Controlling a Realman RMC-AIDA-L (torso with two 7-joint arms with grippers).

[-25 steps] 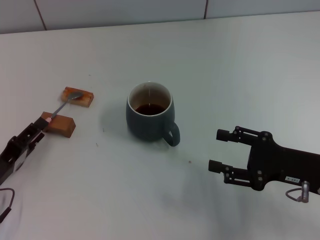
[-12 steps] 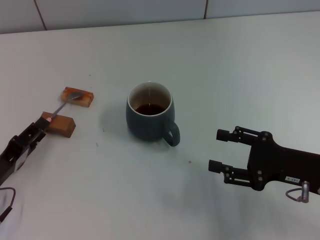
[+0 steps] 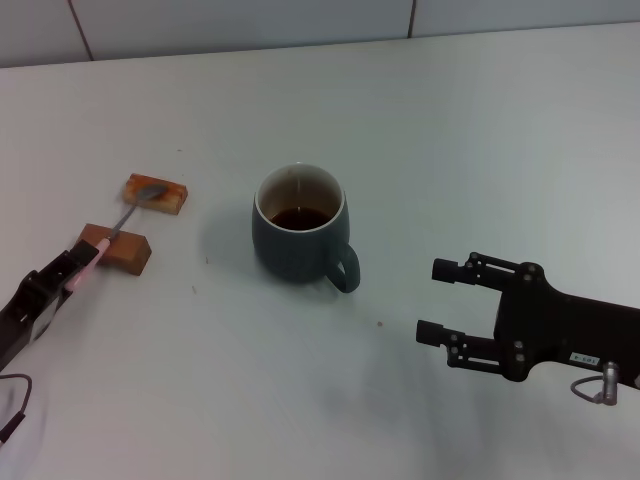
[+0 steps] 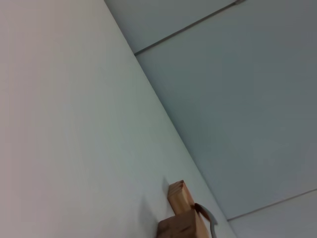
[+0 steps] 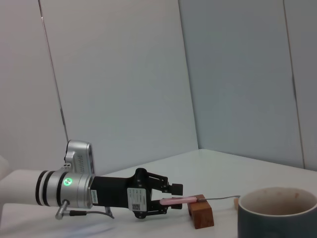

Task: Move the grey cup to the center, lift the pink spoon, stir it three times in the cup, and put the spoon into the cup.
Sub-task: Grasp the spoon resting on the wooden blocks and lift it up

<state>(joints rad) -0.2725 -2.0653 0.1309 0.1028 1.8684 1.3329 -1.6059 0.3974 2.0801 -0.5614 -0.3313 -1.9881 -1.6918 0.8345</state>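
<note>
The rounded dark blue-grey ceramic mug (image 3: 299, 236) stands upright on the white table (image 3: 420, 150), with dark brown liquid inside and its loop handle turned toward the right gripper (image 3: 436, 300). This black right gripper hangs low over the table, well apart from the mug. Its two fingers (image 3: 452, 270) are spread wide and there is nothing between them. The mug is in front of these open jaws and a little to their left side.

The small pink-handled spoon (image 3: 112, 232) lies across two brown wooden blocks (image 3: 123, 248). Its silver bowl rests on the farther block (image 3: 156, 193), and its thin metal neck passes over the nearer one. The pink end of the handle sticks out past the nearer block, and there the black left gripper (image 3: 78, 262) meets it. In the right wrist view the left gripper (image 5: 171, 200) has one finger (image 5: 173, 188) above and one below the pink handle (image 5: 178, 200), and the jaws are closing around the end of the spoon handle. The rest of the spoon goes forward from the jaws, away from them. The mug is well apart from the left jaws, to their right side.

In the left wrist view only the two wooden blocks (image 4: 182, 218) and a curved piece of the spoon neck (image 4: 208, 220) are visible.
</note>
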